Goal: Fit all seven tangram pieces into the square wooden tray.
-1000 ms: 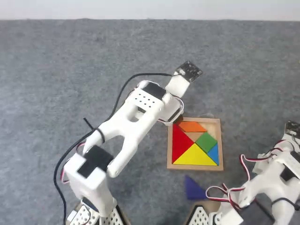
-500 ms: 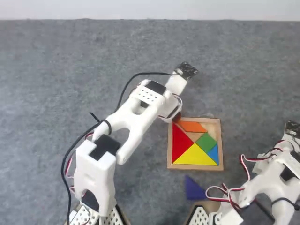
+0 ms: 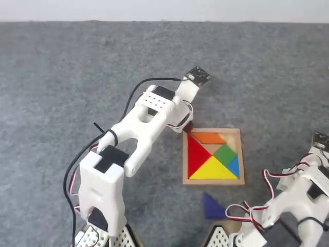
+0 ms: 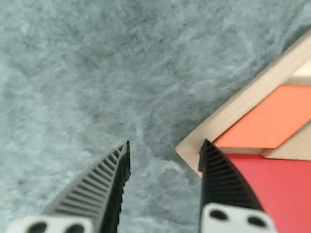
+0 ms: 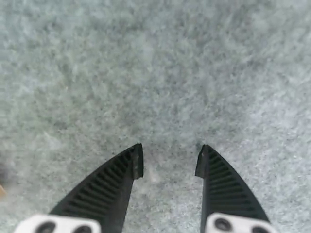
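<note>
The square wooden tray [image 3: 185, 165] lies right of centre and holds an orange piece [image 3: 209, 138], a red triangle [image 3: 196, 154], a green piece [image 3: 225, 153], a yellow triangle [image 3: 215, 170] and a small blue triangle [image 3: 234, 167]. A dark blue triangle [image 3: 212, 206] lies on the carpet in front of the tray. My left gripper [image 4: 165, 150] is open and empty at the tray's far left corner [image 4: 243, 92], one finger [image 4: 218, 174] over the red triangle [image 4: 282, 189] beside the orange piece [image 4: 272, 121]. My right gripper [image 5: 169, 158] is open above bare carpet.
Grey carpet covers the whole table. The left arm [image 3: 149, 123] stretches diagonally from the near left edge to the tray. The right arm [image 3: 293, 203] is folded at the near right corner, close to the dark blue triangle.
The left arm has swung slightly left and its wrist has dropped a little at the tray's corner. The tray, the pieces and the right arm have not moved.
</note>
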`<state>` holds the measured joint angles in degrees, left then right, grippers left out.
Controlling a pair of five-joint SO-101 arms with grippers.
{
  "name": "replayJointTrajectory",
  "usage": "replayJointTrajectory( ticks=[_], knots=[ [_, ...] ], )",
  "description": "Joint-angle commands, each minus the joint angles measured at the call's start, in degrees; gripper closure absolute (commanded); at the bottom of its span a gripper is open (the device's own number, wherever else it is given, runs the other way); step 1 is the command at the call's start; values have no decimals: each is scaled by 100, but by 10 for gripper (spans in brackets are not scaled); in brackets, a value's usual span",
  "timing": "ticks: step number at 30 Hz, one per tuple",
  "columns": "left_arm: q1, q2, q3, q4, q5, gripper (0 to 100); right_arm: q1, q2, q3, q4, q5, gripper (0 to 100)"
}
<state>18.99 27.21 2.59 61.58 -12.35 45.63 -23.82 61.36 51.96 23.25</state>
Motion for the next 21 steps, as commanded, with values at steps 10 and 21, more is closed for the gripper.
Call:
replayJointTrajectory(
  ticks=[10,21],
  knots=[
    [-1451,26,-295,114,-624,806,-84,-66,-18,-66,62,807],
    [-2004,-141,-1130,1011,-879,805,-84,-66,-18,-57,26,807]
  ],
)
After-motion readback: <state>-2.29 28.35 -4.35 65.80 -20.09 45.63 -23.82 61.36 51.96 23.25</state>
